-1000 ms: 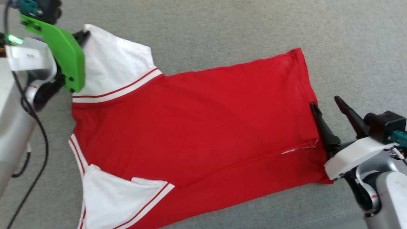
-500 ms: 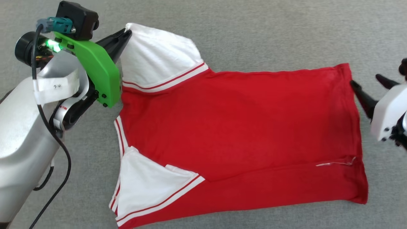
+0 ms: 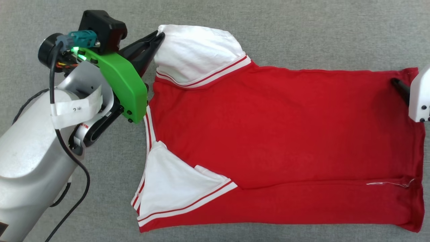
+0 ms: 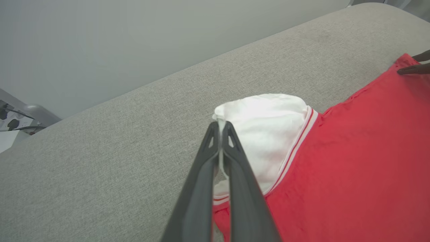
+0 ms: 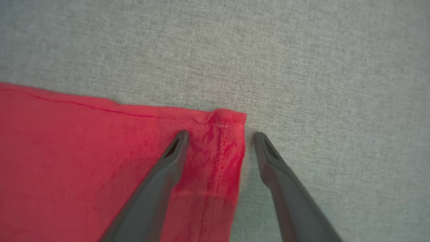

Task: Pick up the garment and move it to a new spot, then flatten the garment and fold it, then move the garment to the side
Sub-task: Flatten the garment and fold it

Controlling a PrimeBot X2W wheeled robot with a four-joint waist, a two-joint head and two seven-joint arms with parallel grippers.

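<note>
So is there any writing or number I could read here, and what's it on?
On the white tape label around the left forearm: handwritten marks, too blurred to read.
On the garment: no lettering on the side that faces up.
No other text is legible.

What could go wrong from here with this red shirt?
The left hand grips just the edge of the white sleeve of the red jersey T-shirt; a pull might slip it free. The open right hand straddles the hem corner, one finger over the grey fabric surface, so closing may catch little cloth.
</note>
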